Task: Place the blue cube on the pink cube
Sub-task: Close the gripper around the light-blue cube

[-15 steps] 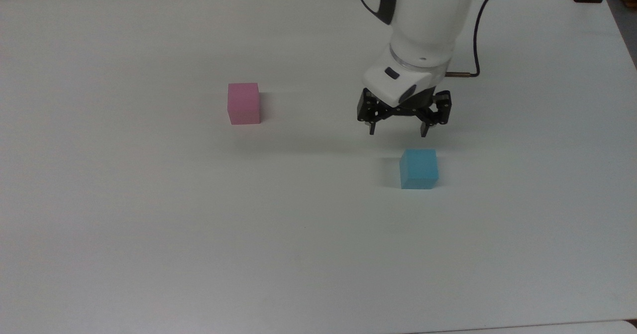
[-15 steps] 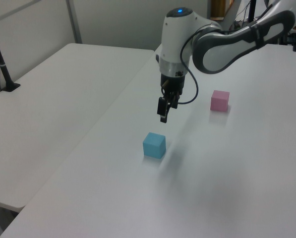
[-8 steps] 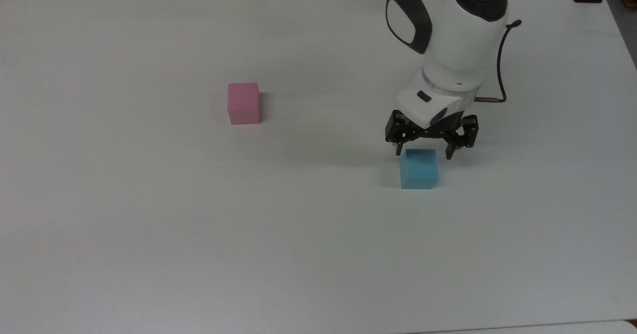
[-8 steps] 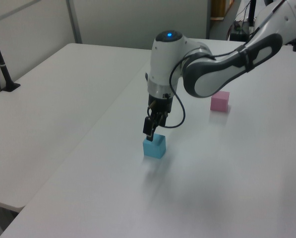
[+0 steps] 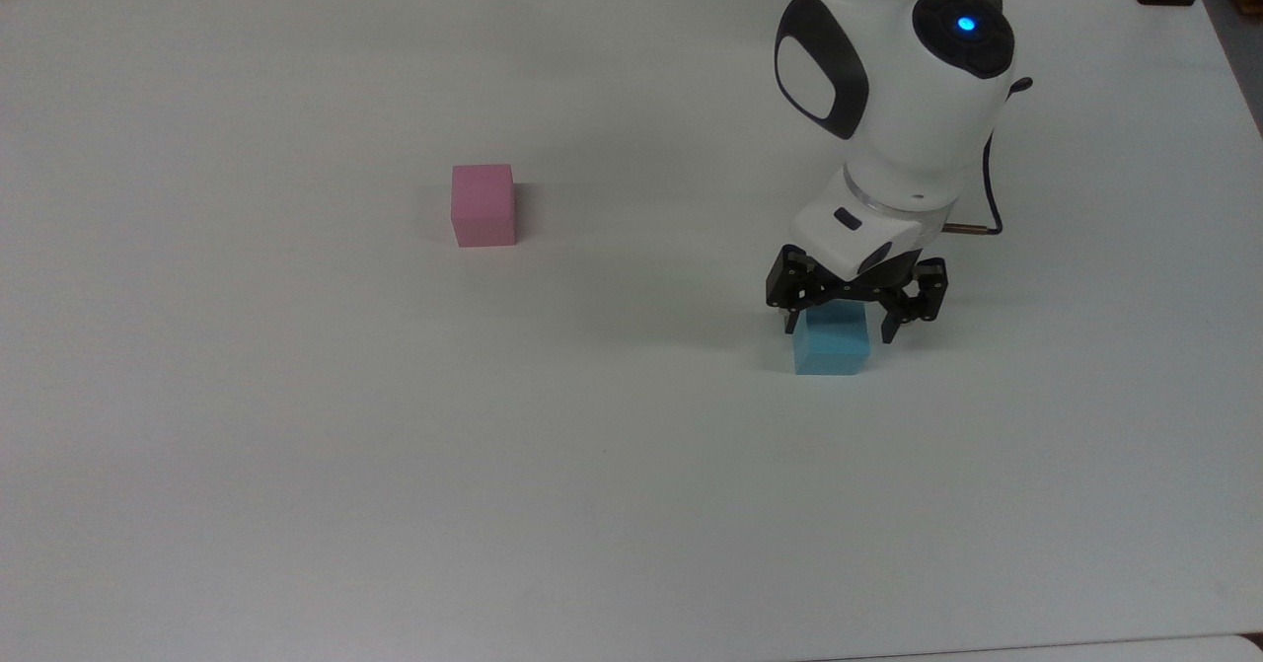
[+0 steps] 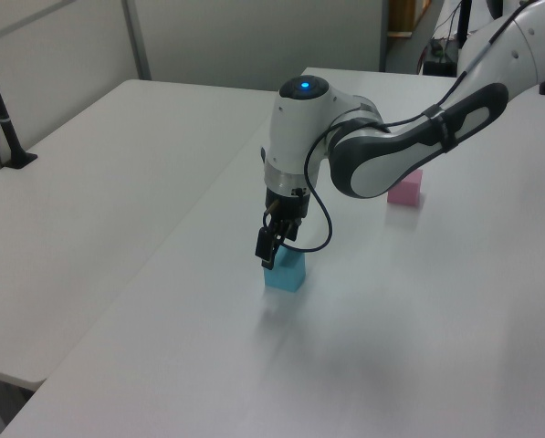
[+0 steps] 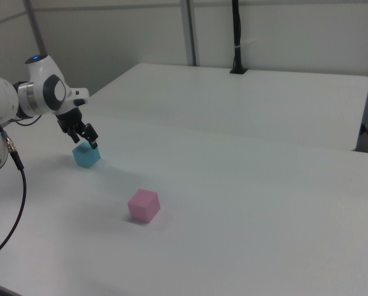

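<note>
The blue cube (image 5: 832, 346) (image 6: 286, 271) (image 7: 86, 155) rests on the white table (image 5: 296, 425), toward the top view's right. My gripper (image 5: 839, 330) (image 6: 270, 255) (image 7: 85, 141) is open and just above it, the fingertips still about level with the cube's top, in the top view a sliver of gap at each. The pink cube (image 5: 482, 205) (image 6: 405, 186) (image 7: 143, 205) stands alone far off to the top view's left, apart from the arm.
A second white table (image 6: 89, 182) (image 7: 245, 98) adjoins this one, with a black pole (image 6: 5, 123) (image 7: 237, 37) clamped at its far edge. A black cable (image 5: 992, 183) loops off my wrist. Wide bare tabletop lies between the two cubes.
My open gripper has travelled from a spot short of the blue cube to directly over it and come down, but its fingers are not yet down around the cube. Neither cube has moved.
</note>
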Controlling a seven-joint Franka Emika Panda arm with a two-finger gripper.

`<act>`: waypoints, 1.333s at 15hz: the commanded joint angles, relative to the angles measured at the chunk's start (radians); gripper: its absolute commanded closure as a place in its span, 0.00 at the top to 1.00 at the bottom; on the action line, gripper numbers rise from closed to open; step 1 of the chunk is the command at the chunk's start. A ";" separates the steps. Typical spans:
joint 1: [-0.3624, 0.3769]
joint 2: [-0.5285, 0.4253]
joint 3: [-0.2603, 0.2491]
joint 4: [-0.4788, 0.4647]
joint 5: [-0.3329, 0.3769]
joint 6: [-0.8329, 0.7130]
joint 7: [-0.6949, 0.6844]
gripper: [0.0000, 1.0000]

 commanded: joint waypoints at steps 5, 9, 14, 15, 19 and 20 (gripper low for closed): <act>0.049 0.000 -0.059 -0.002 -0.026 0.003 0.026 1.00; 0.067 0.000 -0.058 -0.020 -0.042 0.001 0.026 1.00; 0.067 0.001 -0.058 -0.042 -0.071 0.001 0.028 1.00; 0.067 0.001 -0.058 -0.042 -0.072 0.001 0.028 1.00; 0.075 0.001 -0.058 -0.056 -0.072 0.000 0.074 0.71; 0.077 0.000 -0.058 -0.056 -0.068 -0.002 0.082 0.68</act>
